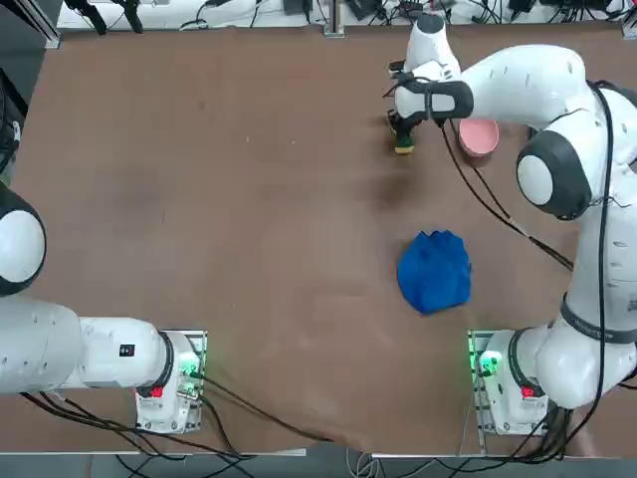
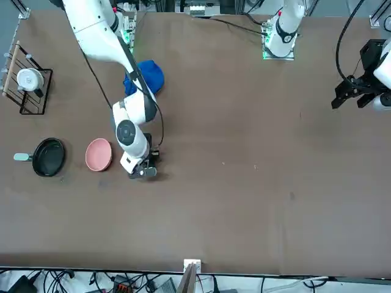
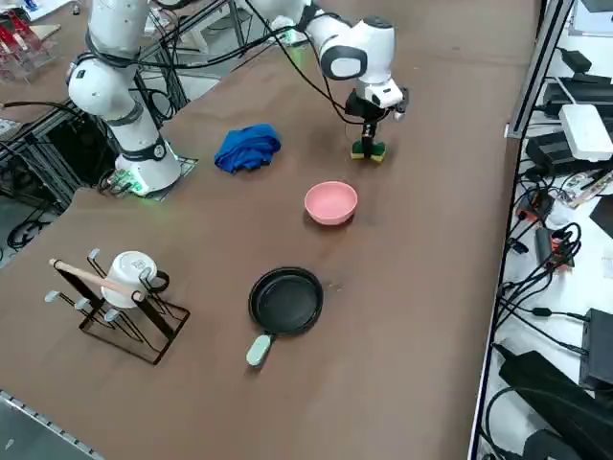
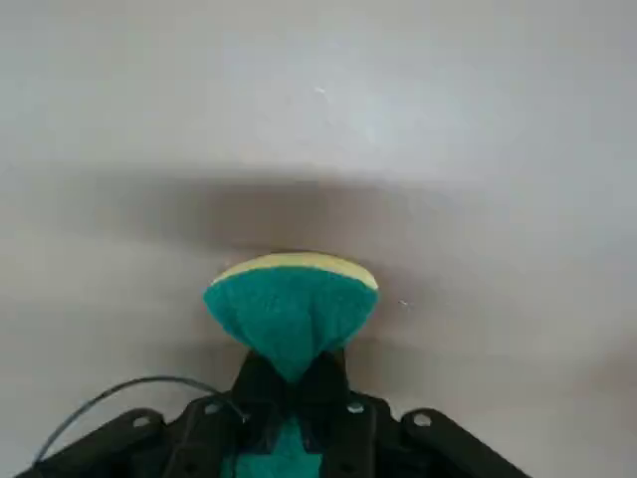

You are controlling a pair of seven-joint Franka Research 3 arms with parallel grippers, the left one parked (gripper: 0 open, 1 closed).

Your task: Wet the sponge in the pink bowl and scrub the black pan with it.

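Brown surface before us: the right claw is clamped on the green-and-yellow rectangular sponge. Grasping looks done; we judge wetting and scrubbing remain. From the side, the round pale-pink bowl sits at its seven o'clock, the round black frying pan farther that way.

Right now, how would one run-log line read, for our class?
right gripper: shut on sponge | bowl: beside pan | scrubbing: not begun

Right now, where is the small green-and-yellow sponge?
In the right side view, the green-and-yellow sponge is pinched in the right gripper, beyond the round pink bowl.
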